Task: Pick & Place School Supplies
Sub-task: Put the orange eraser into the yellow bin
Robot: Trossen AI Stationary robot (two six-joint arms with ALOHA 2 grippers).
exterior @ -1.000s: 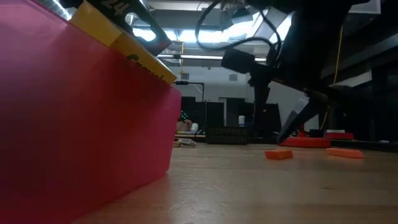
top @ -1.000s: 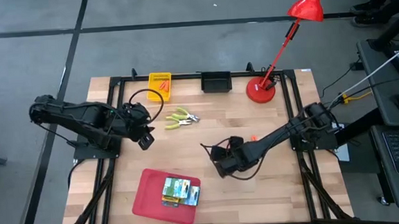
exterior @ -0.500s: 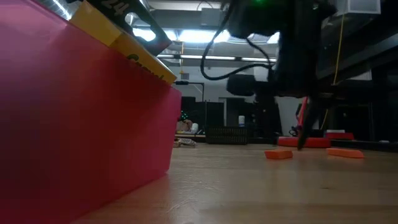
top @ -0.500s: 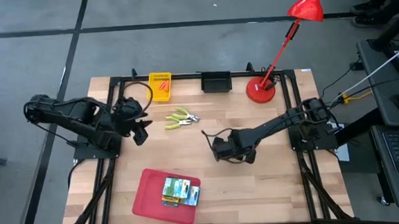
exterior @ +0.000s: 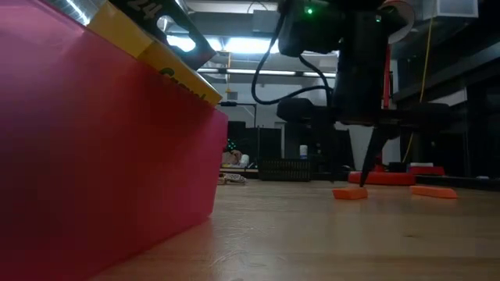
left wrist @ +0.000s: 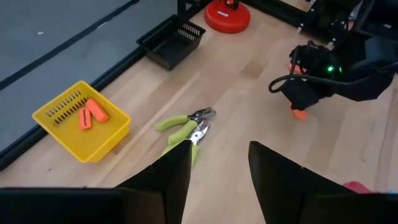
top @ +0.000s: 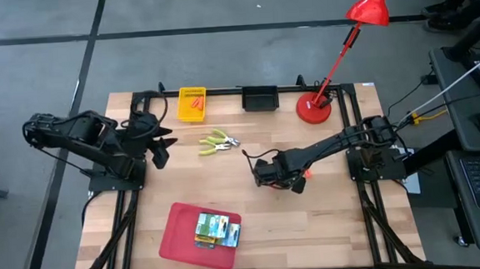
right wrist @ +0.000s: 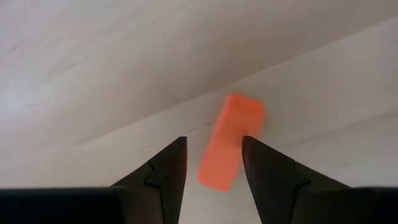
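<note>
Both tools gape: right tool [right wrist: 211, 163] over orange piece [right wrist: 230, 143] on wooden table [top: 337, 220].

Table [top: 328, 212] is evenly lit from overhead in the high view, shadows soft and short. Low view is dim and backlit by ceiling lights [exterior: 234, 47], arms reduced to silhouettes; near red tray [exterior: 101, 172] is blurred. Orange piece [right wrist: 229, 142] is slightly soft in the right wrist view.
</note>
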